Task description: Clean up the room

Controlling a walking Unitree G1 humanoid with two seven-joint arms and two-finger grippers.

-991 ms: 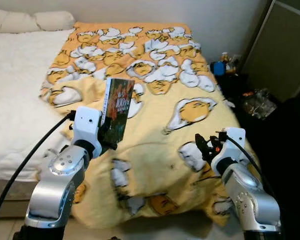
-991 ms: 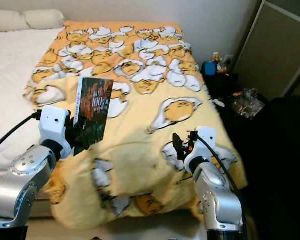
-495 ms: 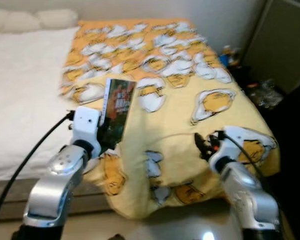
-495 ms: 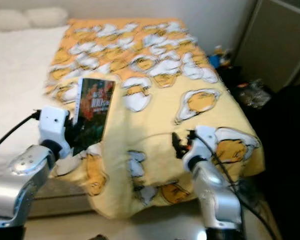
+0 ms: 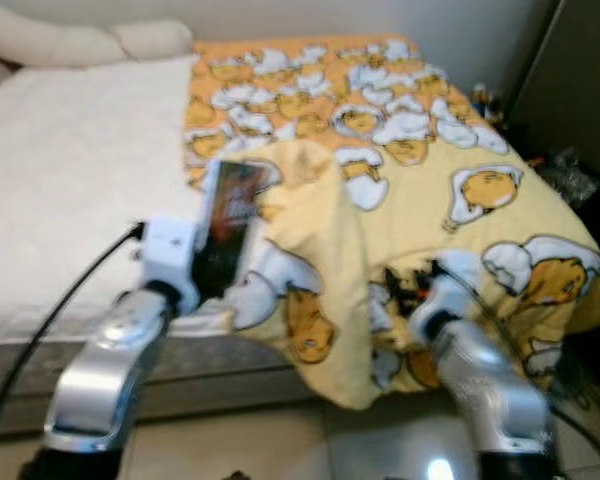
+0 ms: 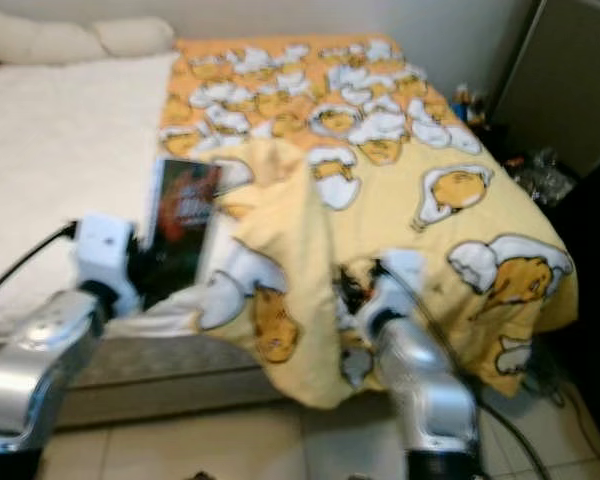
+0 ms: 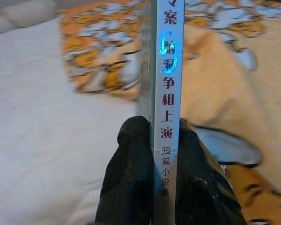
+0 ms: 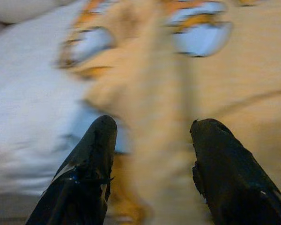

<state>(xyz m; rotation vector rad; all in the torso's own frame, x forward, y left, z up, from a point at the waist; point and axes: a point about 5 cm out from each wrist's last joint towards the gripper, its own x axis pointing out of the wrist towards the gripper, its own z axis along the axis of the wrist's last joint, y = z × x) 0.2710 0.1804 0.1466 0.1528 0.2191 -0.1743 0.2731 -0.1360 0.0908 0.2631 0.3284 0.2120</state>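
Observation:
My left gripper (image 5: 212,272) is shut on a dark-covered book (image 5: 226,232) and holds it upright above the bed's near edge. In the left wrist view the book's pale spine (image 7: 167,75) with printed characters stands clamped between the two black fingers (image 7: 131,173). My right gripper (image 8: 152,140) is open in front of the yellow cartoon-print blanket (image 5: 420,170), low at its hanging front fold, with nothing between its fingers. The blanket covers the right half of the bed and bunches in a ridge near the book.
The white mattress (image 5: 70,190) takes up the left side, with pillows (image 5: 80,40) at the head. Dark clutter (image 5: 570,170) sits on the floor right of the bed by a grey wardrobe (image 6: 570,80). Pale tiled floor (image 5: 240,440) lies below the bed's edge.
The whole picture has shifted and blurred: the camera turned left, so more white mattress shows. Both arms keep their pose, the left still holding the book.

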